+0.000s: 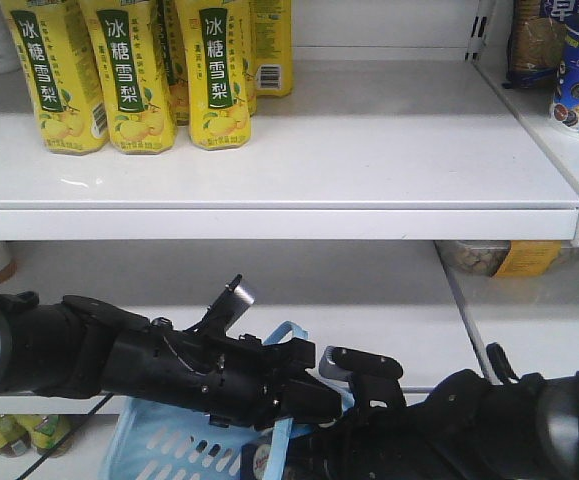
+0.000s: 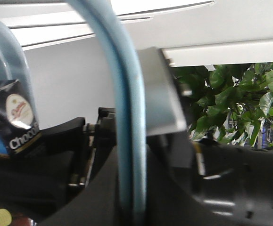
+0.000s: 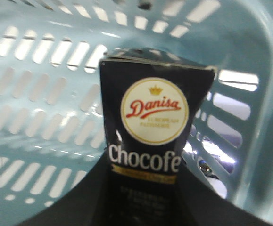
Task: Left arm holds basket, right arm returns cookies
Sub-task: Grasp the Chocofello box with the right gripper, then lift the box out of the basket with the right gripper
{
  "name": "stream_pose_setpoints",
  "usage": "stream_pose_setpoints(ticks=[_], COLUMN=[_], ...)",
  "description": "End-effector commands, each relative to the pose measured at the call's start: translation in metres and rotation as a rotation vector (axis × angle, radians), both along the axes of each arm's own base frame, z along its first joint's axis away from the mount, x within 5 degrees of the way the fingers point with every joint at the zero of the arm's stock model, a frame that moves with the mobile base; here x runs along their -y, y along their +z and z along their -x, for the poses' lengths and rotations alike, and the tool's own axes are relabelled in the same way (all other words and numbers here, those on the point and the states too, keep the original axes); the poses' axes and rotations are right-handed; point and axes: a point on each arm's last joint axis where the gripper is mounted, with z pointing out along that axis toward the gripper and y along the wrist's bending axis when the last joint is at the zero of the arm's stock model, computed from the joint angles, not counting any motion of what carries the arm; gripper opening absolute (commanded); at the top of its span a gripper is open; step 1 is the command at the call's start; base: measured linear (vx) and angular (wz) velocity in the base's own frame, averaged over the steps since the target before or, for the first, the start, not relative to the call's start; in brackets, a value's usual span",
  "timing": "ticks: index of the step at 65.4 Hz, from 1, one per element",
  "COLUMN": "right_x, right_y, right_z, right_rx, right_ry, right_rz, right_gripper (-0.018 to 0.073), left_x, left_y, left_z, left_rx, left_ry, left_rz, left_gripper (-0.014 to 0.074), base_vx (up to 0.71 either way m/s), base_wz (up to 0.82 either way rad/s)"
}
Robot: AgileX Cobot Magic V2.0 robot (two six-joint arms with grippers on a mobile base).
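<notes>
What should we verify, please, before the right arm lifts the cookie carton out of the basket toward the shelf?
1. Is the right gripper closed on the cookie carton: ok.
2. Is the carton clear of the basket: not ok, its walls surround it.
3. Is the left gripper holding the handle: ok.
4. Is there bare shelf space beside the yellow bottles: ok.
5. Is the lift path clear of the handle: cannot tell.

White shelf board (image 1: 389, 150) is lying open toward three o'clock, tall yellow bottles (image 1: 139, 70) are crowding eleven o'clock, and a light-blue loop handle (image 1: 291, 330) and dark-blue cardboard carton (image 3: 150, 141) are obstructing the pale-blue slotted plastic basket (image 1: 169, 450).
</notes>
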Motion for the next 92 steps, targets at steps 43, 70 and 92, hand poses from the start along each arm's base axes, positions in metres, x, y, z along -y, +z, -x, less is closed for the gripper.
stream_pose_setpoints(ticks=[43, 70, 92], right_x=[0.050, 0.078, 0.101], right_y=[0.043, 0.085, 0.102], right_z=[0.043, 0.078, 0.104], right_rx=[0.178, 0.355, 0.461], right_ry=[-0.132, -0.151, -0.198], right_rz=[-0.061, -0.257, -0.415], right_gripper=[0.0134, 0.0134, 0.0134], left_x=[0.002, 0.002, 0.002], left_y=[0.025, 0.025, 0.025], left_z=[-0.002, -0.002, -0.002], left_rx=[0.085, 0.085, 0.085], left_ry=[-0.010, -0.010, -0.010], left_rz=[0.075, 0.075, 0.075], left_gripper=[-0.0006, -0.0006, -0.0006], base_vx=[0.00, 0.00, 0.00], base_wz=[0.00, 0.00, 0.00])
